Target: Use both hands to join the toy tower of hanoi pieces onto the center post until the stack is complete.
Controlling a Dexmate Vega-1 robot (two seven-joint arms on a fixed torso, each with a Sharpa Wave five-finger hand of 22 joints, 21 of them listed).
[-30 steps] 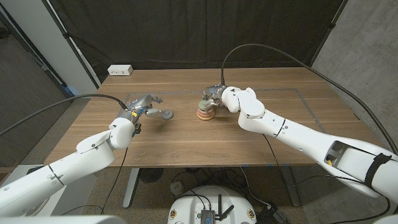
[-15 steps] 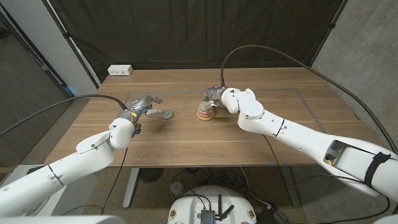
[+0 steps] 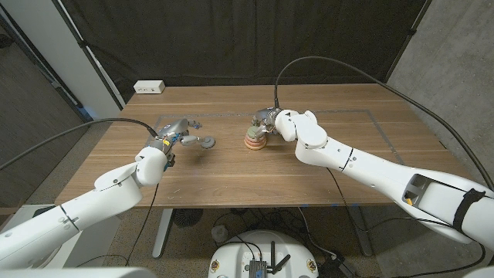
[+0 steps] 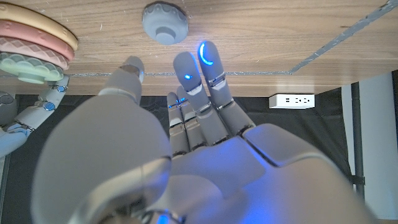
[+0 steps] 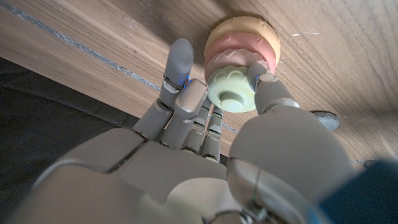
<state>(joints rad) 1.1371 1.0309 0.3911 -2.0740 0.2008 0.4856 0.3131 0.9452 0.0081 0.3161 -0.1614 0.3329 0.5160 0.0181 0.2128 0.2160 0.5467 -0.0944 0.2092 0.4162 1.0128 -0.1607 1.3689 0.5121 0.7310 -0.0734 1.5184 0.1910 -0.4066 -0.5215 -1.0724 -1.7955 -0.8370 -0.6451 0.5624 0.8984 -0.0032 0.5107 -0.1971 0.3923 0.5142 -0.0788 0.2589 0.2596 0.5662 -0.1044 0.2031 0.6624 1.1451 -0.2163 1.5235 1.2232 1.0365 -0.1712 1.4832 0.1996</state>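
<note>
Landmark: ring stack [image 3: 253,139] on wooden table [image 3: 231,174], approx mid-table.
L hand [image 3: 174,133]: well apart from stack, to its left; fingers spread, holding nothing, tips near the grey piece.
Grey piece [image 3: 207,141]: loose round disc w/ centre knob, flat on table btwn L hand and stack.
R hand [image 3: 265,123]: at stack; thumb and fingers [image 5: 180,65] close round pale green top piece [image 5: 233,90].
Stack: orange, pink rings under green.
Far: white power strip [image 3: 149,87] at table's back-left edge.
</note>
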